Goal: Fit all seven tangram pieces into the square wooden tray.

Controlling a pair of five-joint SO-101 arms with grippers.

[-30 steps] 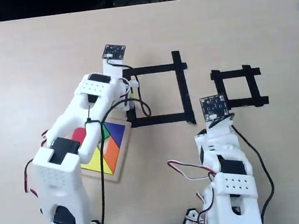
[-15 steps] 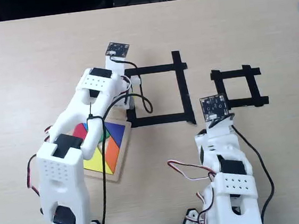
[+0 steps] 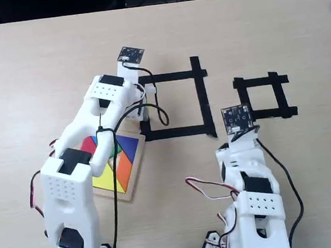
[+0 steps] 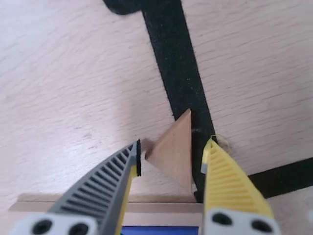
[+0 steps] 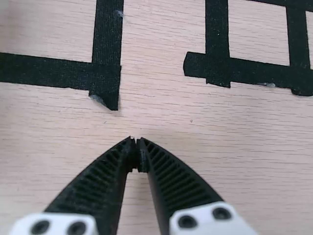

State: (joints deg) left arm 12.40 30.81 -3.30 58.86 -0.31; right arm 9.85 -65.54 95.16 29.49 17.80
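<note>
Now we're grasping the triangle (image 4: 174,154): left fingers (image 4: 115,178) stand apart around it and must close; right fingers (image 5: 105,181) meet, empty.

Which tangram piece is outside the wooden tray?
The plain tan triangle, lying by the black tape inside the open left tool; the coloured pieces sit in the tray.

Pale wood-grain counter (image 3: 40,60) marked with two black tape squares (image 3: 201,96). Both arms (image 3: 77,186) are white. The light-wood tray (image 3: 137,169) has blue, orange, yellow, green and seemingly red pieces (image 3: 123,170). A triangle (image 4: 172,156) is plain tan wood. Left gripper (image 4: 173,146): one ribbed grey finger (image 4: 105,183), one ribbed yellow finger (image 4: 230,181). Right gripper (image 5: 136,142): ribbed black.
</note>
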